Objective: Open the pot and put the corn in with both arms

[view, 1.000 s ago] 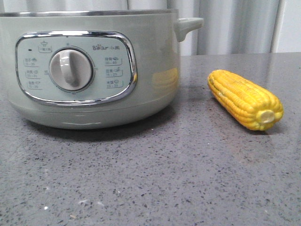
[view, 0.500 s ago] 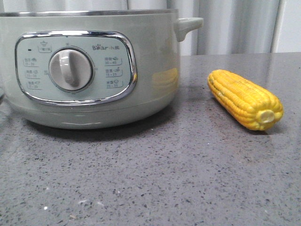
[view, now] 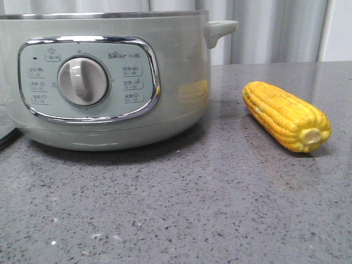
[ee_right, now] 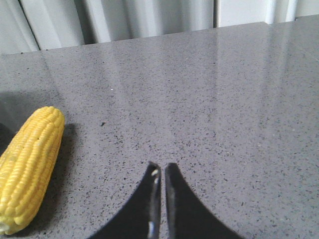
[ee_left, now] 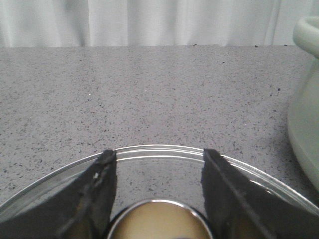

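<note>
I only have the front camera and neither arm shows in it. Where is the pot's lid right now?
Observer: The left wrist view shows a glass lid in the left gripper, whose fingers close on the lid's knob, beside the pot.
Operator: Is it set down?
Observer: I cannot tell. The table shows through the glass, but contact is not visible.
Operator: Has the right arm got the corn?
Observer: No. The right gripper is shut and empty over the table, and the corn lies apart from it, untouched.
</note>
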`<state>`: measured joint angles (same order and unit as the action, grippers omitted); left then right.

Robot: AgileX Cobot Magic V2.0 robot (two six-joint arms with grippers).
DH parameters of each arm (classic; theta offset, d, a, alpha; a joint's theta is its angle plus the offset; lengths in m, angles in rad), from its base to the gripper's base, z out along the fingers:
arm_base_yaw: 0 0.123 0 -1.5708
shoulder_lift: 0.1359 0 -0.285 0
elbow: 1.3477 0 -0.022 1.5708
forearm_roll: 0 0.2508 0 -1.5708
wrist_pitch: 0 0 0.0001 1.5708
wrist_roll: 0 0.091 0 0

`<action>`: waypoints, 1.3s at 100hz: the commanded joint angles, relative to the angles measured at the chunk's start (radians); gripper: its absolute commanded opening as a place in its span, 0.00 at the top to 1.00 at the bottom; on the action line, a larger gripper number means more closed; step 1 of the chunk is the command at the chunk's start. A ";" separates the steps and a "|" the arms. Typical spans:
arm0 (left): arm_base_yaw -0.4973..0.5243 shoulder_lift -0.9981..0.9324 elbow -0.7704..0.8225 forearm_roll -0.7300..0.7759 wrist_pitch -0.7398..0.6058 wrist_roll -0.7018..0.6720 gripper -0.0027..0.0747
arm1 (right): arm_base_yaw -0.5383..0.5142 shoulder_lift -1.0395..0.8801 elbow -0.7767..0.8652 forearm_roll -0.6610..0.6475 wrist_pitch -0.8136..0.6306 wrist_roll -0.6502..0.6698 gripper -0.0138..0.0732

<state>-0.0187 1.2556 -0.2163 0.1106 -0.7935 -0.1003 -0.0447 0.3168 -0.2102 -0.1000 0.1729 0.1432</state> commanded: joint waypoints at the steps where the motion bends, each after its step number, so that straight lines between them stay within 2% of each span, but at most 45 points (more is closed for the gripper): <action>1: -0.005 -0.012 -0.034 0.002 -0.100 -0.010 0.76 | -0.002 0.014 -0.027 -0.004 -0.085 -0.005 0.92; 13: -0.005 -0.012 -0.034 0.005 -0.100 -0.010 0.63 | -0.002 0.014 -0.029 -0.004 -0.081 -0.005 0.92; 36: -0.005 -0.038 -0.034 0.010 -0.102 -0.012 0.52 | 0.002 0.029 -0.090 -0.004 0.031 -0.005 0.92; 51: -0.005 -0.098 -0.036 0.010 -0.093 -0.012 0.49 | 0.043 0.089 -0.152 -0.002 0.134 -0.005 0.92; 69: -0.005 -0.185 -0.036 0.010 -0.080 -0.045 0.49 | 0.141 0.209 -0.262 0.005 0.255 -0.005 0.91; 78: -0.005 -0.242 -0.036 0.012 -0.080 -0.062 0.49 | 0.203 0.289 -0.336 0.028 0.303 -0.005 0.83; 93: -0.006 -0.346 -0.055 0.023 -0.017 -0.062 0.49 | 0.298 0.441 -0.475 0.070 0.357 -0.005 0.57; 100: -0.006 -0.400 -0.075 0.041 0.042 -0.062 0.49 | 0.334 0.519 -0.541 0.074 0.385 -0.005 0.48; 115: -0.006 -0.505 -0.129 0.050 0.152 -0.062 0.49 | 0.366 0.709 -0.671 0.094 0.460 -0.005 0.46; 130: -0.006 -0.580 -0.173 0.050 0.171 -0.062 0.49 | 0.366 0.877 -0.782 0.153 0.524 -0.005 0.46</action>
<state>-0.0187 0.7119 -0.3355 0.1662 -0.5717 -0.1543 0.3195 1.1334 -0.9138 0.0225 0.7042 0.1432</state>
